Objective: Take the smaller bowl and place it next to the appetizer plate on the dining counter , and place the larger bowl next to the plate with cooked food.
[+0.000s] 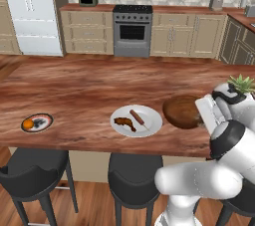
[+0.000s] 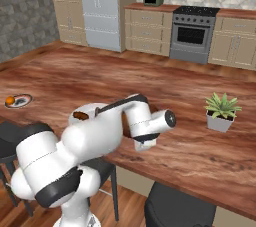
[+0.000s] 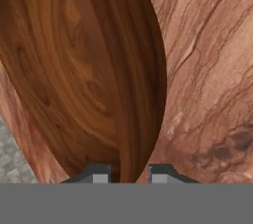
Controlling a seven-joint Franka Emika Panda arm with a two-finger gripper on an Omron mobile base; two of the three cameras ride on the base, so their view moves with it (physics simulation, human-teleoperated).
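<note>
The wide dark reddish-brown wooden bowl is clamped at its rim by the pincer. It is seen near the worktop's front edge, beside the white plate of cooked food.

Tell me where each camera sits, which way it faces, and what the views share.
Left base view: behind the arm's left, facing across the dining counter toward the stove; arm at lower right, by the larger bowl.
Right base view: behind the arm's right, same counter; arm at lower left.
Hand view: on the hand, looking along the gripper, shut on the bowl's rim.
Shared: counter, both plates, arm.
</note>
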